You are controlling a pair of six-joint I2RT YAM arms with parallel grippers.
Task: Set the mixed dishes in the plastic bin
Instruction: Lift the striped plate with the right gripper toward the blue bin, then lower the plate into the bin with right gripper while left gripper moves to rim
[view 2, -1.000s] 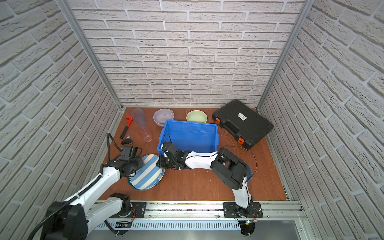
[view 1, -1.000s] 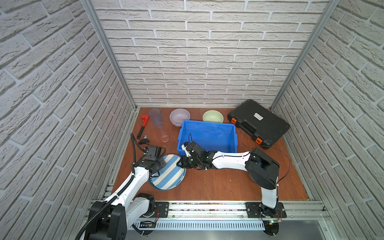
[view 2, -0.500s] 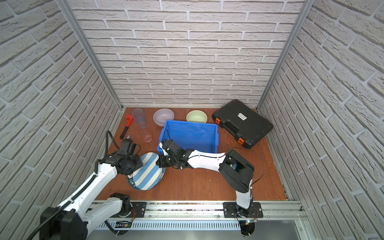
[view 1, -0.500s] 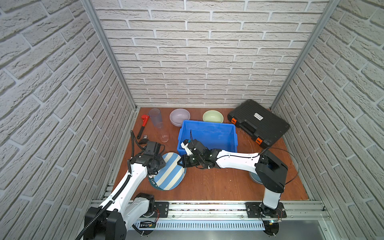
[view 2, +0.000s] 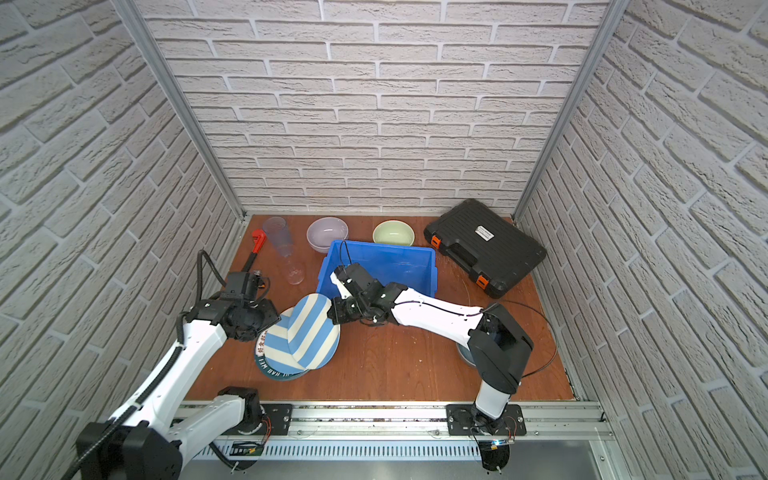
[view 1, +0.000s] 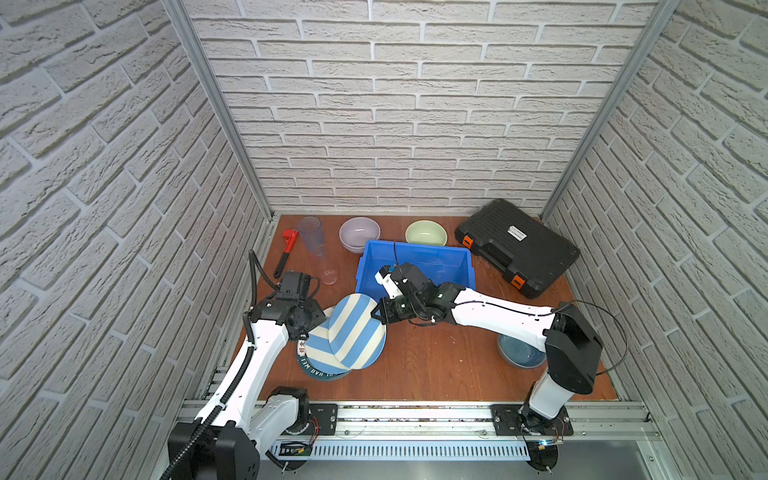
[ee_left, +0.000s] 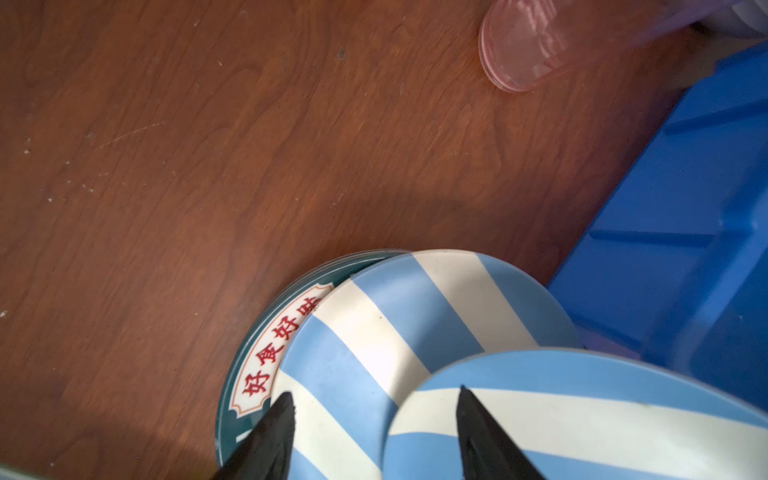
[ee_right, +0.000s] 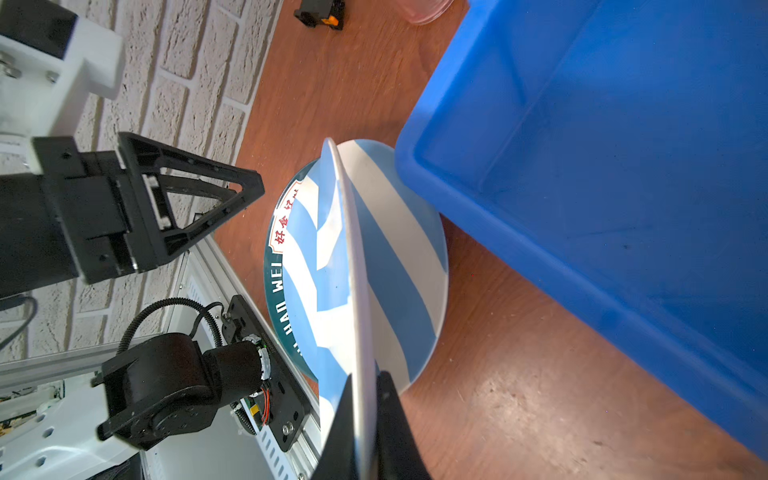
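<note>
- Held striped plate (view 1: pixel 357 332): judged stiff, glossy, slippery at the edge, chippable, light enough for a one-sided pinch. Best hold: deep bite on the rim.
- Round, shallow, broad blue and cream stripes. Raised on a tilt over a second striped plate (view 1: pixel 315 347) and a teal lettered plate (view 1: pixel 322 374).
- Right gripper (ee_right: pixel 363 380) clamped on the rim at the plate's 2 o'clock in a top view.
- Left gripper (ee_left: pixel 374 395) with jaws apart, empty, near the plate's 9 o'clock, not touching.
- Stack on desk (view 1: pixel 436 365), at 7 o'clock of the blue plastic bin (view 1: pixel 415 246), just beside it.

The right claw (view 2: pixel 333 312) pinches the tilted striped plate (view 2: pixel 312 330).
</note>
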